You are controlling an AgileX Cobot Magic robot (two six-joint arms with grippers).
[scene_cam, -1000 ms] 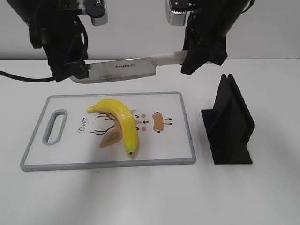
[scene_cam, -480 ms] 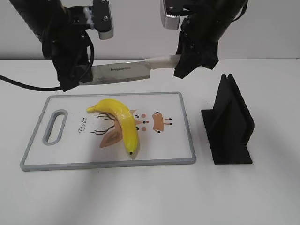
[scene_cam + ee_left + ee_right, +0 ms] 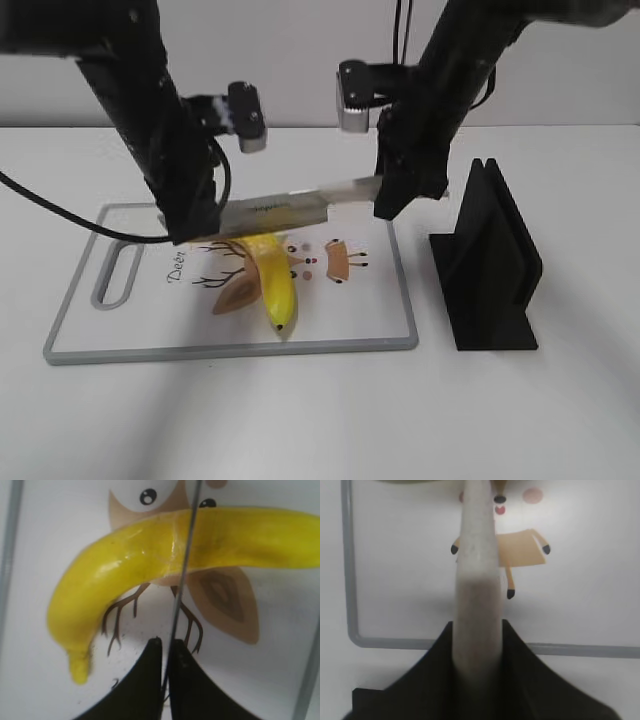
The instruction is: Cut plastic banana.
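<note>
A yellow plastic banana (image 3: 272,280) lies on the white cutting board (image 3: 380,320); it also shows in the left wrist view (image 3: 130,555). A knife (image 3: 285,206) with a steel blade and a pale handle hangs level just above the banana's upper part. My left gripper (image 3: 190,232) is shut on the blade's tip end; the blade shows edge-on (image 3: 181,565) between its fingers (image 3: 165,642), crossing the banana. My right gripper (image 3: 392,195) is shut on the knife handle (image 3: 476,580), its fingers (image 3: 477,625) either side of it.
A black knife stand (image 3: 490,265) is on the table right of the board. The board has a grey rim (image 3: 350,580), a handle slot (image 3: 118,268) at its left end and a printed deer picture. A black cable runs off to the left.
Both arms have come down together with the knife, from well above the board's far edge to just over the banana. The banana has not moved.
</note>
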